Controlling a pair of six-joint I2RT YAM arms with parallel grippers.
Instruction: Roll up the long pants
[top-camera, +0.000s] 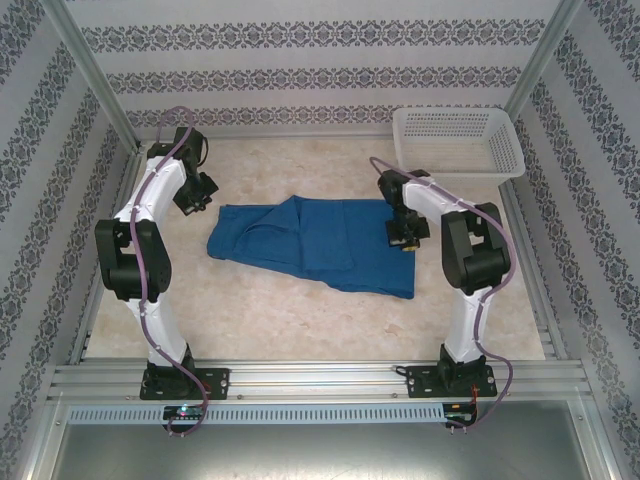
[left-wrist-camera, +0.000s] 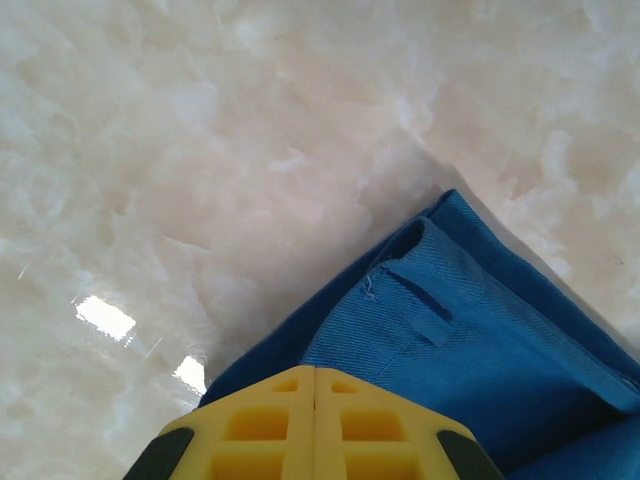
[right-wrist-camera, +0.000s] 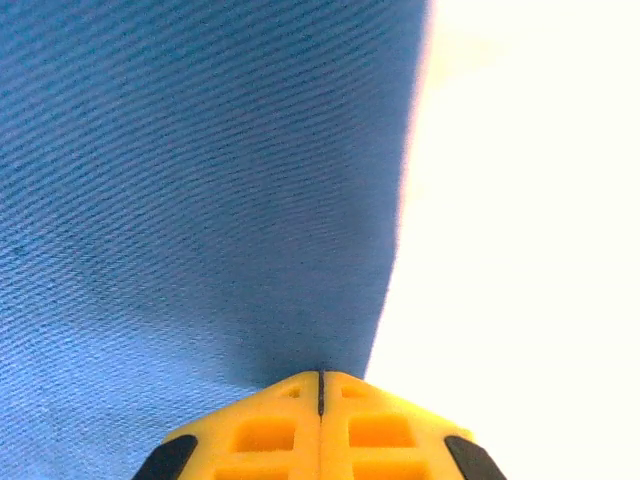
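Note:
The long pants (top-camera: 310, 245) are royal-blue cloth, lying folded and flat across the middle of the table. My left gripper (top-camera: 200, 200) hangs shut just off their far-left corner. In the left wrist view its yellow fingers (left-wrist-camera: 260, 430) are pressed together with nothing between them, and a pants corner with a belt loop (left-wrist-camera: 480, 340) lies just beyond the tip. My right gripper (top-camera: 405, 240) is low at the pants' right edge. Its shut tips (right-wrist-camera: 320, 375) meet that edge, blue cloth (right-wrist-camera: 200, 200) to their left and bare table to their right.
A white plastic mesh basket (top-camera: 460, 163) stands at the back right corner. Patterned walls and metal frame posts (top-camera: 95, 85) enclose the marble-look tabletop (top-camera: 280, 325). Aluminium rails (top-camera: 320, 378) run along the near edge by the arm bases.

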